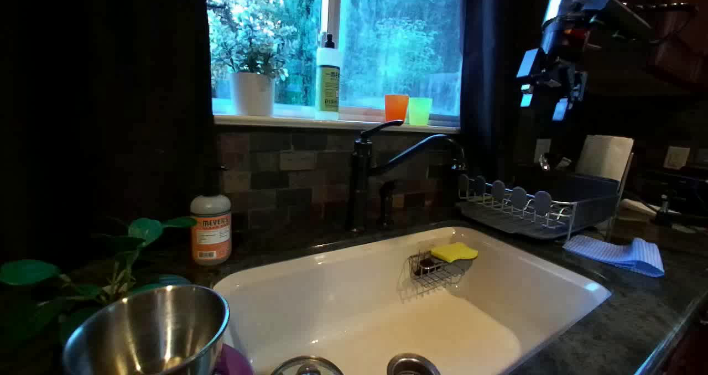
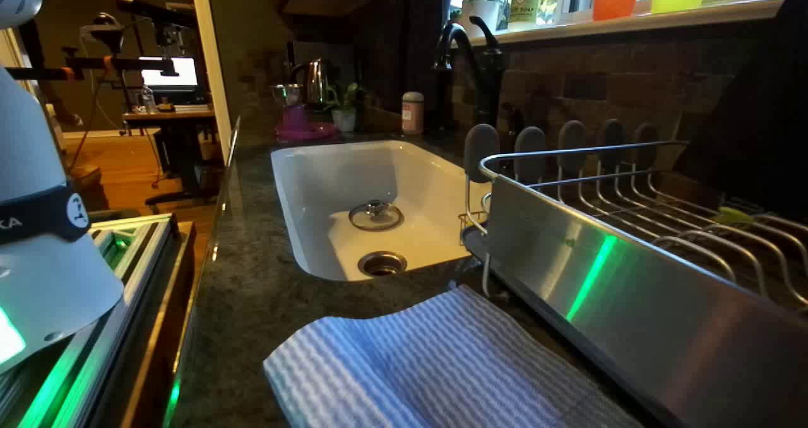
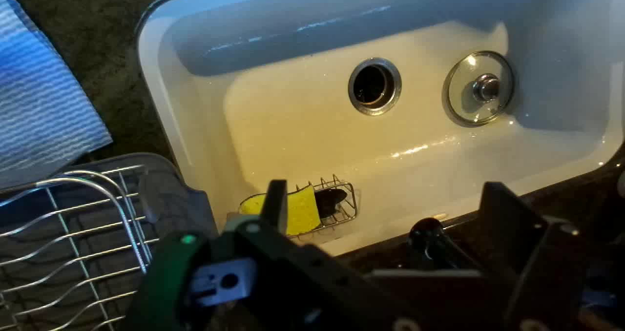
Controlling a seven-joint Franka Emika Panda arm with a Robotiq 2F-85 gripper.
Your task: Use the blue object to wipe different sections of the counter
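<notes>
A blue-and-white striped cloth (image 1: 617, 256) lies loosely folded on the dark counter (image 1: 619, 319), beside the dish rack and right of the sink. It also shows large in an exterior view (image 2: 429, 358) and at the left edge of the wrist view (image 3: 44, 96), where part of it is cut off. My gripper (image 1: 543, 104) hangs high above the counter near the window's right side, well above the cloth. In the wrist view my gripper (image 3: 384, 187) has its two fingers wide apart with nothing between them. The gripper is out of view in an exterior view that shows the arm's base (image 2: 50, 238).
A white sink (image 1: 553, 264) holds a glass lid (image 3: 481, 89) and a wire caddy with a yellow sponge (image 1: 453, 251). A metal dish rack (image 2: 606, 276) stands close to the cloth. A black faucet (image 1: 362, 181) rises behind the sink. A steel bowl (image 1: 149, 331) is at the left.
</notes>
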